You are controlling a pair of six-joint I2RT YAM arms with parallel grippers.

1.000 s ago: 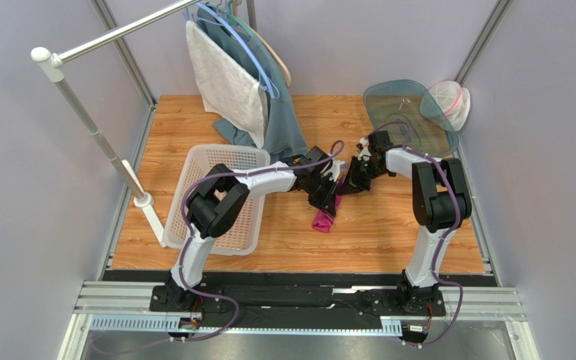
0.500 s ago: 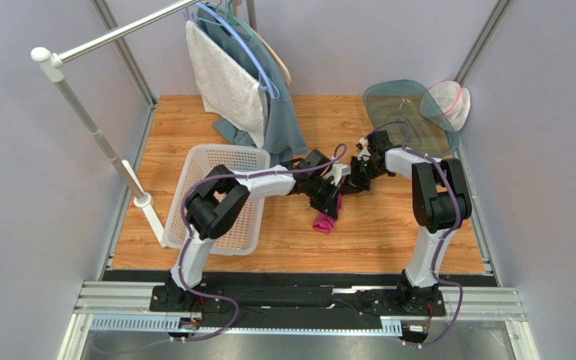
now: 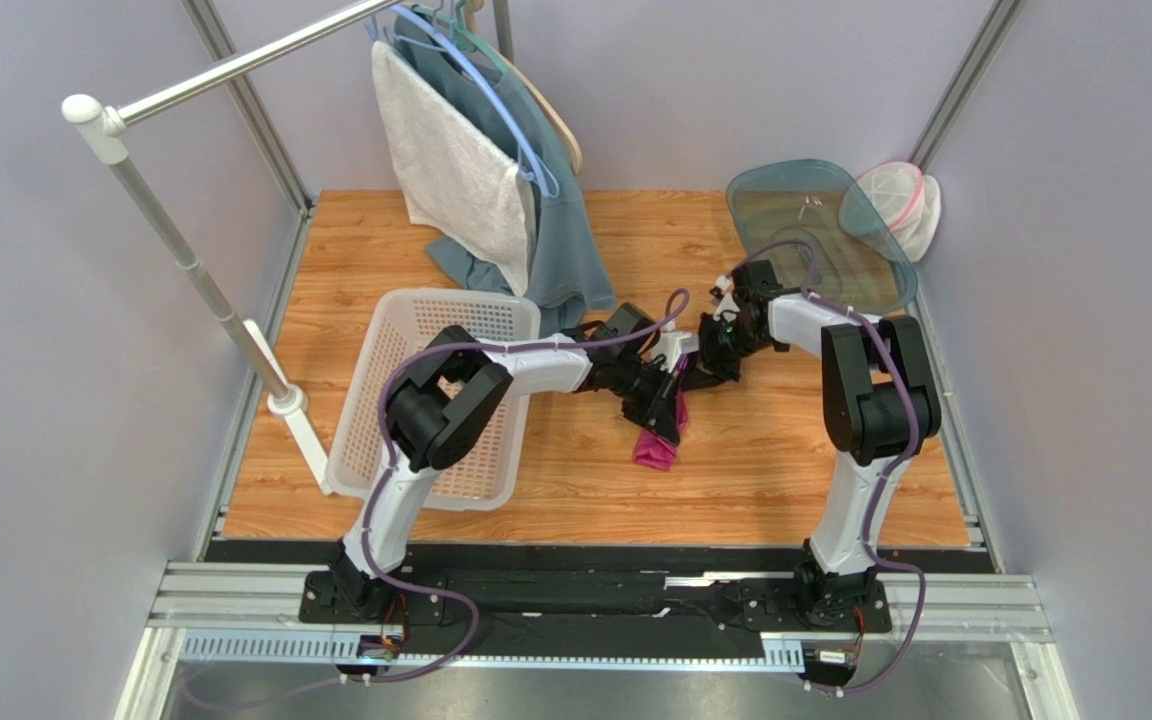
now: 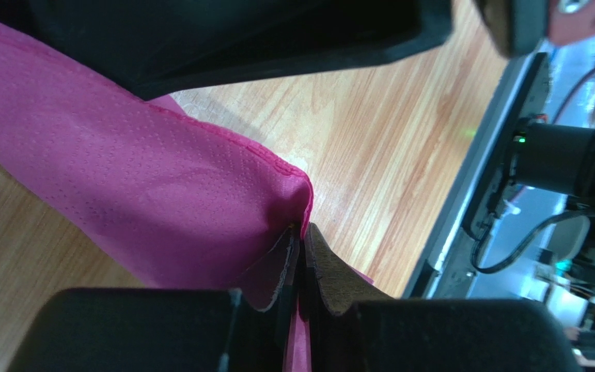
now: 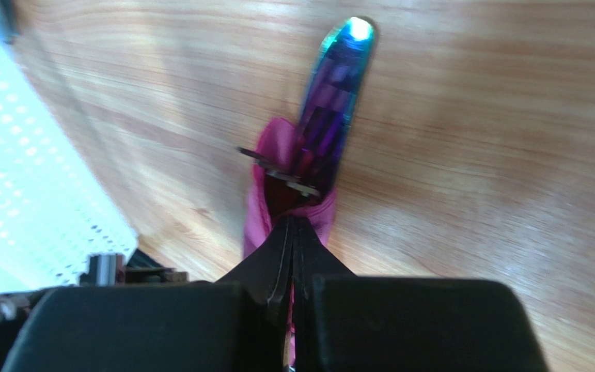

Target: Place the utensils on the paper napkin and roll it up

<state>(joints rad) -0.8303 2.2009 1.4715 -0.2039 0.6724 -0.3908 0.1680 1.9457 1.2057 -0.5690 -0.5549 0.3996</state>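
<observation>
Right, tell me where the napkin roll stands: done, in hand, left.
Done: the napkin is already bunched around a purple utensil, whose end pokes out; no other utensils can be seen. In hand: the left pincer and right pincer both pinch the napkin. Left: the bundle looks loose, so probably tightening the roll and letting go.

Matt dimpled paper napkin [image 4: 161, 201], woodgrain table [image 4: 370, 139]

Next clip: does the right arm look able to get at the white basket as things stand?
Probably not: the left arm lies across the way to the white basket, and the right arm has its jaws shut on the paper napkin.
</observation>
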